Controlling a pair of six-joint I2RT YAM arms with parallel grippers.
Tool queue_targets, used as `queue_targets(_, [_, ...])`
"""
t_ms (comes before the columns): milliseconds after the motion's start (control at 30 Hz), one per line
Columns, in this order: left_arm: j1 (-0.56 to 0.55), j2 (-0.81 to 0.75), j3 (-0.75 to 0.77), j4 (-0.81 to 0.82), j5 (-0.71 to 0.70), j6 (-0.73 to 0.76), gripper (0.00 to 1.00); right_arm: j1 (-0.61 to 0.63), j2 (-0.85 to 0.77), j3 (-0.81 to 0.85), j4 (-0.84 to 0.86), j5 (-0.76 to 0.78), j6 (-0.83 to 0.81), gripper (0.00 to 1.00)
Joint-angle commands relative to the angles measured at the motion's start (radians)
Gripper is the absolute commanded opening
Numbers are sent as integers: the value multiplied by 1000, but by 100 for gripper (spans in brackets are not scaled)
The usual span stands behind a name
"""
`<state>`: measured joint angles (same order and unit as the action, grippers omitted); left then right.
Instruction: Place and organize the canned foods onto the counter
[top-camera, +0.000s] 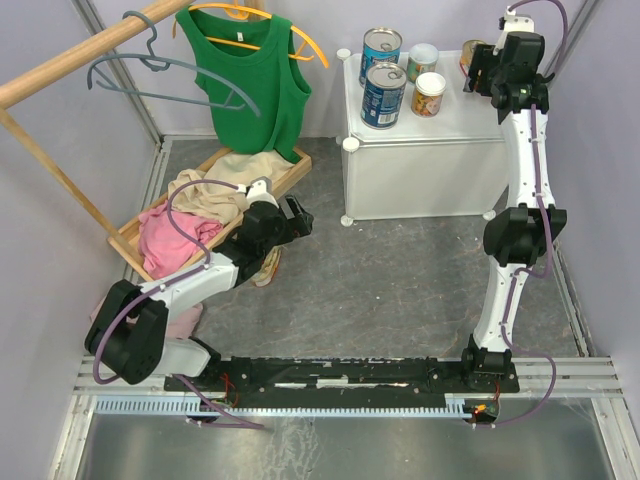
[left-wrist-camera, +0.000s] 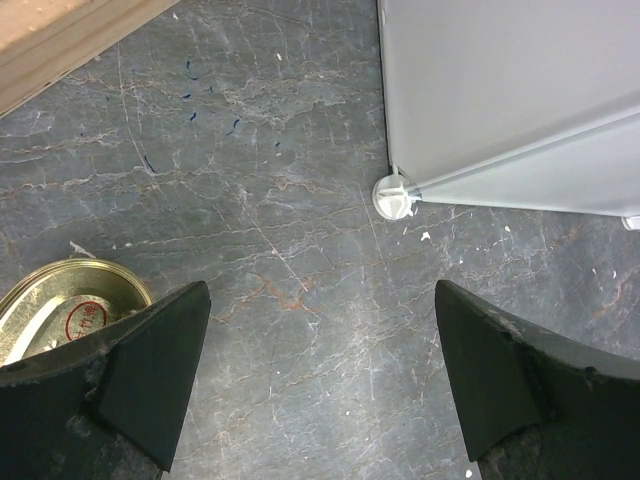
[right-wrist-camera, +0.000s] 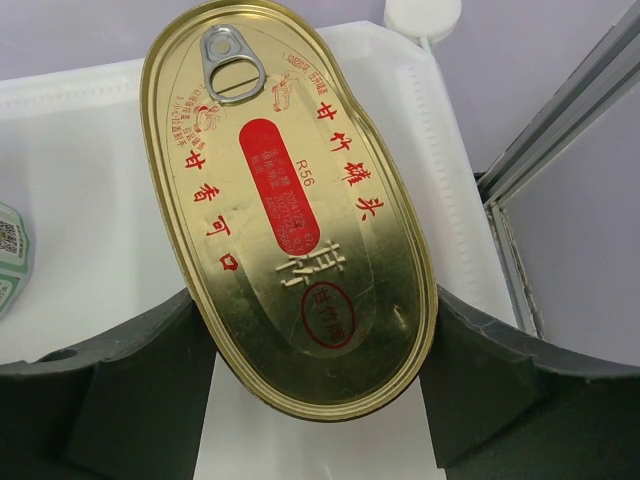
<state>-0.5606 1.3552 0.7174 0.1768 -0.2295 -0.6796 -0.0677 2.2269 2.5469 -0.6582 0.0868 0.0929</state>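
The white cube counter carries two tall blue cans, a small green-labelled can and a small orange-labelled can. My right gripper is shut on a flat oval yellow-red tin, held over the counter's top near its back right corner. The fingers press the tin's sides. My left gripper is open and empty, low over the grey floor in front of the counter's wall. The other oval tin lies on the floor beside its left finger, partly under the arm.
A wooden tray of clothes lies left of the counter. A green tank top on an orange hanger and a grey hanger hang from a wooden rail. The counter's round foot is ahead of the left gripper.
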Motion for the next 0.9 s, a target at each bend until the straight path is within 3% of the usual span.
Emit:
queue_targets(0, [9,-1,32,53,8,18,99,-6,3,43,45,7,14,69])
queue_targets(867, [14,-28,23,54,20,15,99,76,-15,30,39,43,51,52])
